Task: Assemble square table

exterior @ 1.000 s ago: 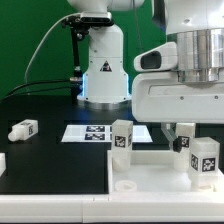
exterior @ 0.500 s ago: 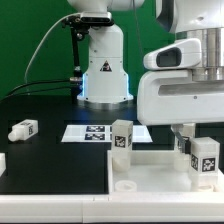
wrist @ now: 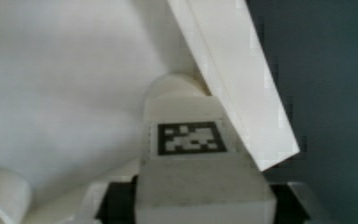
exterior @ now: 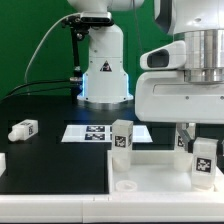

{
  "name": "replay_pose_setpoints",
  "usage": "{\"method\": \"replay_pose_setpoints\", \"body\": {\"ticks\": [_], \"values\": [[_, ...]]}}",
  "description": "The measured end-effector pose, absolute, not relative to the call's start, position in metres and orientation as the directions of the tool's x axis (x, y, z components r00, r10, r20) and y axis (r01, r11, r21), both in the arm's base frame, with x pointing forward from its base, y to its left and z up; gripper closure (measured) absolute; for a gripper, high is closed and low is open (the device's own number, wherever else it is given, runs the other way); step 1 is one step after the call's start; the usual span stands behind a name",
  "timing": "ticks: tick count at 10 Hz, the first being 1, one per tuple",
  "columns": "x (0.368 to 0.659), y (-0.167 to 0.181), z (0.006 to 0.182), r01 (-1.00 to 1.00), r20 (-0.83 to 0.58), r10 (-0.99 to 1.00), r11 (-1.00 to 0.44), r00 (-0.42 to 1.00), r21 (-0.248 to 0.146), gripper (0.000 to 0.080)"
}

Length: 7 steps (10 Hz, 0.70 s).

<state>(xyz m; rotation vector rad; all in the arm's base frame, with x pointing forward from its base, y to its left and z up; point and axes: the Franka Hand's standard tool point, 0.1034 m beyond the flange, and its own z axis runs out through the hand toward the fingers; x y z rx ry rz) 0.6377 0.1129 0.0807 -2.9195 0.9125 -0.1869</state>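
The square table's white slab (exterior: 150,172) lies at the front on the exterior view's right, rim up. One white leg (exterior: 121,138) stands upright at its far left corner. My gripper (exterior: 188,140) is over the slab's right part, shut on a second tagged leg (exterior: 204,161) that stands upright on or just above the slab. In the wrist view this leg (wrist: 194,140) sits between my dark fingers (wrist: 130,200), next to the slab's raised rim (wrist: 229,70). A third leg (exterior: 22,128) lies on the black table at the left.
The marker board (exterior: 92,132) lies flat in front of the robot base (exterior: 103,75). A small white part (exterior: 2,161) shows at the left edge. A round boss (exterior: 126,185) rises from the slab's near left corner.
My hand has shifted slightly and the held leg has turned a little, showing a narrower face. The other legs and the slab have not moved.
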Motion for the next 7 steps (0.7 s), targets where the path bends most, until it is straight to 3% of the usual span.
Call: {"method": "replay_pose_setpoints", "body": {"ticks": [2, 4, 6, 7], "values": [[0.6374, 0.1147, 0.0806, -0.759, 0.049, -0.766, -0.642, 0.641, -0.105, 0.0509], [0.6355, 0.1198, 0.0800, -0.937, -0.007, -0.943, -0.330, 0.333, -0.116, 0.0510], [0.6364, 0.1177, 0.0788, -0.988, -0.083, -0.996, -0.004, 0.017, -0.154, 0.0510], [0.6363, 0.1187, 0.0790, -0.988, -0.083, -0.996, -0.007, 0.020, -0.152, 0.0510]]}}
